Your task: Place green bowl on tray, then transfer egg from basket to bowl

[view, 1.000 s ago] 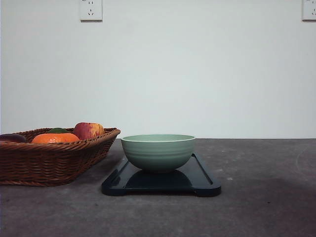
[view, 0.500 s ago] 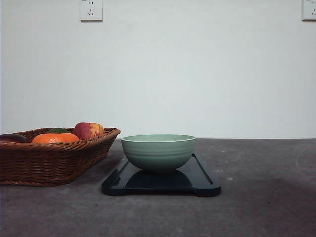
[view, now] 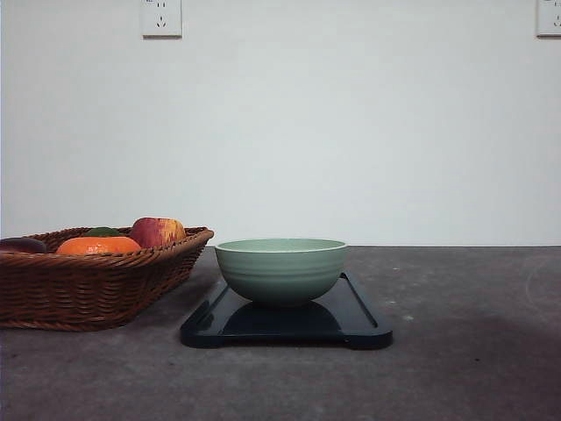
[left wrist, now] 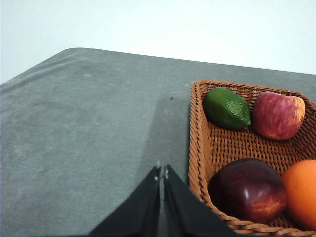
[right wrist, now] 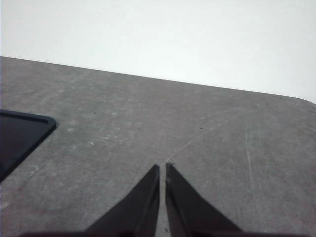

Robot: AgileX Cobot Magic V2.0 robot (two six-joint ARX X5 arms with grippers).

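The pale green bowl (view: 280,269) stands upright on the dark tray (view: 364,323) at the table's middle. Left of it sits the brown wicker basket (view: 92,285), also seen as the basket (left wrist: 200,143) in the left wrist view, holding fruit; the egg is hidden from view. My left gripper (left wrist: 162,173) is shut with nothing in it, hovering over bare table just outside the basket's rim. My right gripper (right wrist: 163,169) is shut and empty above bare table, with a corner of the tray (right wrist: 22,133) off to one side.
The basket holds a red apple (left wrist: 278,114), a green lime (left wrist: 227,107), a dark plum (left wrist: 248,190) and an orange (left wrist: 302,192). Grey tabletop (view: 473,351) stretches to the right of the tray. A white wall with outlets (view: 161,17) stands behind.
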